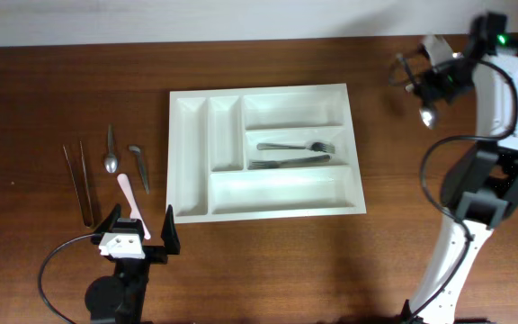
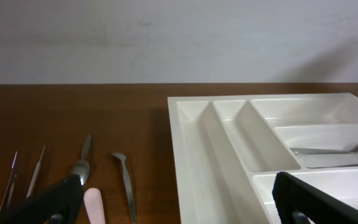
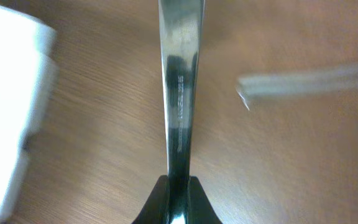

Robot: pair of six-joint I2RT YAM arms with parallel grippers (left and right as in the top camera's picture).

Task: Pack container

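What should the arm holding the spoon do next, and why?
Probably swing the right end effector left, over the tray. It is shut on a spoon, held up well off to the tray's right. A fork and knife lie in the middle wide slot, so the spoon likely belongs in the tray too.

The tray [image 1: 277,191] is plain white. The bench [image 1: 43,108] is dark brown with fine wood grain. The spoon [image 3: 178,93] and fork [image 1: 297,146] are shiny silver. One tool [image 1: 126,191] is pale pink. The left gripper [image 1: 142,223] is black.
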